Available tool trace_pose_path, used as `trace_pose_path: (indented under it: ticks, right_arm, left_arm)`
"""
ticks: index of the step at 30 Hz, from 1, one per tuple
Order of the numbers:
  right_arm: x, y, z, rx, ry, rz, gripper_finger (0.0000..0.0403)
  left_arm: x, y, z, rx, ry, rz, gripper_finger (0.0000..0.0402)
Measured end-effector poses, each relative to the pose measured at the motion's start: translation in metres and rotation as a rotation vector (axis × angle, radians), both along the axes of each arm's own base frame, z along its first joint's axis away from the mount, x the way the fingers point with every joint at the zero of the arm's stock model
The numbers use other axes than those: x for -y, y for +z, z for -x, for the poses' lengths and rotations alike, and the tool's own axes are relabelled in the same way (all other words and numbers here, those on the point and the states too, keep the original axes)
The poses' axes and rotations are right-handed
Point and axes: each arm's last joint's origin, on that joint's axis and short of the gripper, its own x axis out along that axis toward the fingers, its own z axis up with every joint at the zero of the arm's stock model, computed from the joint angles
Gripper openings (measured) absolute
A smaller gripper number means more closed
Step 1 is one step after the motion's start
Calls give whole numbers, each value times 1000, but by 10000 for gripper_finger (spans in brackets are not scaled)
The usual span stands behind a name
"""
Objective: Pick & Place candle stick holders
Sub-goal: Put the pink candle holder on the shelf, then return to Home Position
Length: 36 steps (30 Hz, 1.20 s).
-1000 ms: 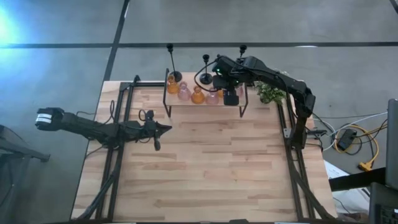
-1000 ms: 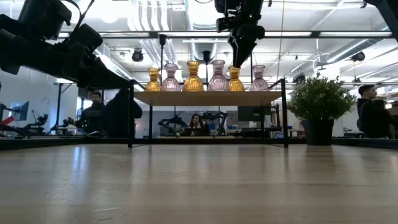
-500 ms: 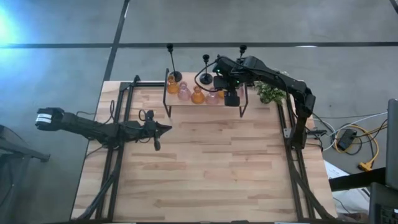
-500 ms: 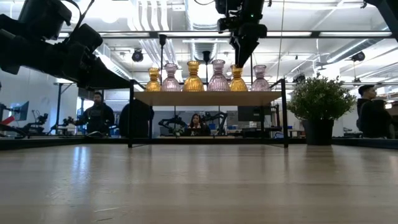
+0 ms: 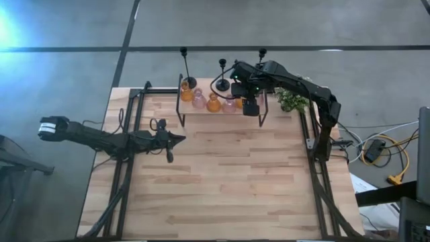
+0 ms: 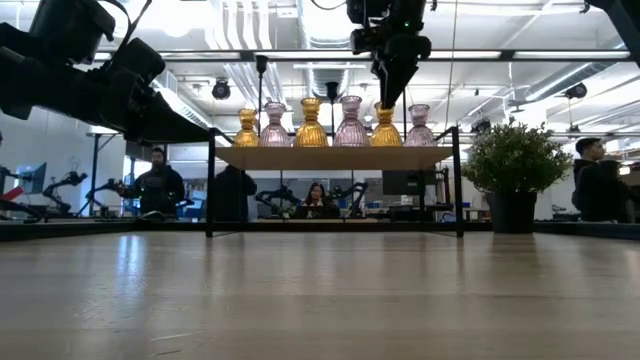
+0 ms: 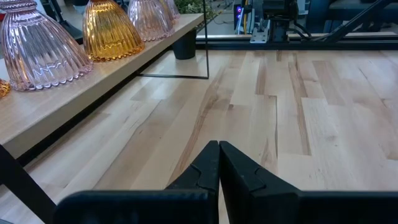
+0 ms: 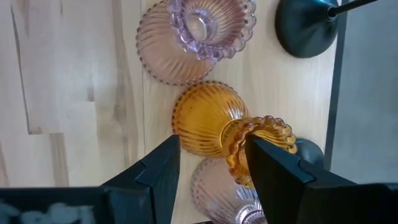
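Right claw (image 8: 211, 165) astride amber holder (image 8: 214, 124) on shelf (image 5: 222, 109), grip uncertain; left claw (image 7: 219, 163) clenched

The right gripper (image 8: 211, 155) pointed straight down from its raised, extended arm, fingers parted. The left gripper (image 7: 219, 163) was shut, its arm stretched low and level.

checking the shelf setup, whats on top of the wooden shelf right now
Six small glass holders, amber and pink, stand along the wooden shelf, with black holder bases behind them. The right end effector straddles one amber holder, and it covers part of the pink one beyond.
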Motion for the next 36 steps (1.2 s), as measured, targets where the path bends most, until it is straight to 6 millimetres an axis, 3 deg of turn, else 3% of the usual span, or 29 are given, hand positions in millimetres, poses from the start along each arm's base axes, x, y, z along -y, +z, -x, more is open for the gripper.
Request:
trace_pose_path:
  ticks: [8,20,24,30,36]
  right_arm:
    - [0,5,0,18,0,11,173]
    - [-3,30,5,74,-23,26,176]
    - [-11,49,10,116,-34,33,177]
    - [-34,95,23,285,-50,60,166]
    - [-62,131,51,508,-106,49,147]
  left_arm:
    - [0,0,0,0,0,0,12]
    - [0,0,0,0,0,0,12]
    - [0,0,0,0,0,0,12]
    - [0,0,0,0,0,0,12]
    - [0,0,0,0,0,0,12]
